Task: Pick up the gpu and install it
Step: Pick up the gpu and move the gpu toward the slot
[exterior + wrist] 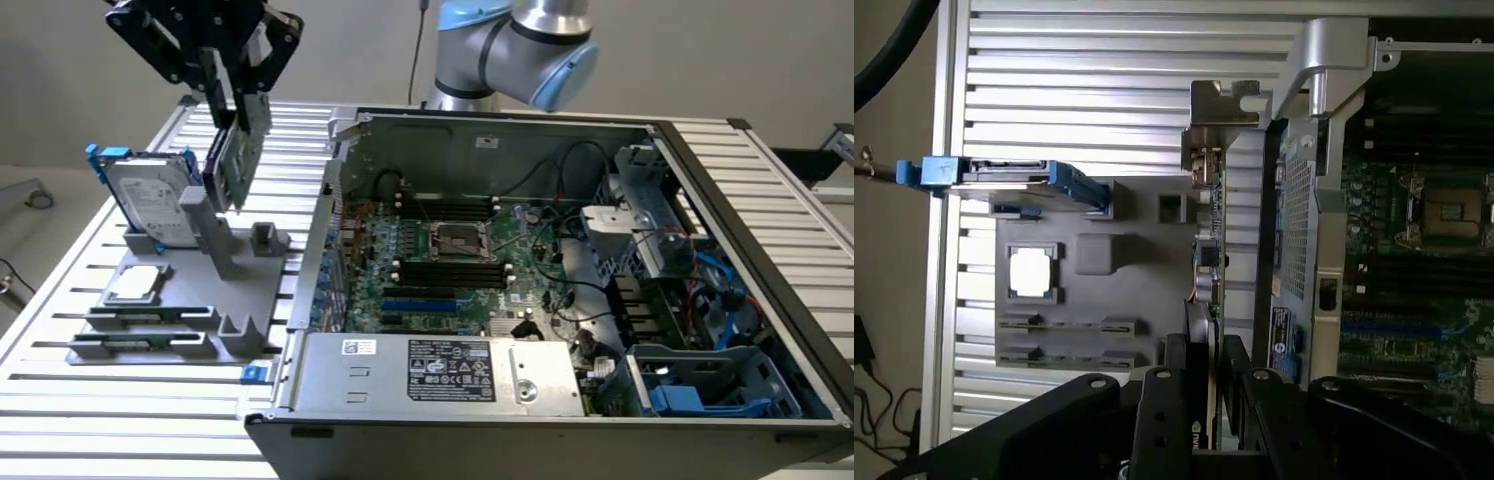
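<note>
From my end the gripper (pixel 235 92) has its jaws clamped on the gpu (pixel 238 150), which hangs upright above the grey parts holder (pixel 247 278), lifted clear of it I think, on the exterior view's left of the open PC case (pixel 534 450).

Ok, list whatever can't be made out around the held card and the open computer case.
Exterior view: the black gripper is cut off by the top edge.
Wrist view: the thin green expansion card with silver end bracket is edge-on, its faces hidden.
Exterior view: the silver power supply box hides part of the green motherboard; its label is too small to read.
</note>
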`<state>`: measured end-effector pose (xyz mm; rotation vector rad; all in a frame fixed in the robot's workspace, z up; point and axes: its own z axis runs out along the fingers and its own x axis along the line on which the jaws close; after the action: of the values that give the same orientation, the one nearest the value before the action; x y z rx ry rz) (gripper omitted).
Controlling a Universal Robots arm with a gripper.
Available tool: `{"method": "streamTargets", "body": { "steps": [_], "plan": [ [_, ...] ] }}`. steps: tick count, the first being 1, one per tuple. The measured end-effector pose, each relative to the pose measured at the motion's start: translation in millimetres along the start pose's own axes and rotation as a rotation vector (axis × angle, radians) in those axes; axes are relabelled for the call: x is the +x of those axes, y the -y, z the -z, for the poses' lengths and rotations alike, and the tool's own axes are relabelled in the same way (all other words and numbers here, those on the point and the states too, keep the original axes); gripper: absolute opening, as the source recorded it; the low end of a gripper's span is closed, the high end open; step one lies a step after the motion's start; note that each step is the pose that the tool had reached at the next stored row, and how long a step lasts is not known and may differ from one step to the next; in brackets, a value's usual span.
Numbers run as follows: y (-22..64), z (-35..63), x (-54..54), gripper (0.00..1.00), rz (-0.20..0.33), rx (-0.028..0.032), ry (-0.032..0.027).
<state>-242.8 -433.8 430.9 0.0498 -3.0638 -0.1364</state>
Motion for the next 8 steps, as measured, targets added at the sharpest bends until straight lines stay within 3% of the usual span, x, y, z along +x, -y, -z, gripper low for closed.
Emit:
{"method": "streamTargets", "body": {
  "steps": [8],
  "plan": [
    [0.1, 14.1, -35.4, 0.26, 0.0, -0.0049, -0.0092]
  ]
}}
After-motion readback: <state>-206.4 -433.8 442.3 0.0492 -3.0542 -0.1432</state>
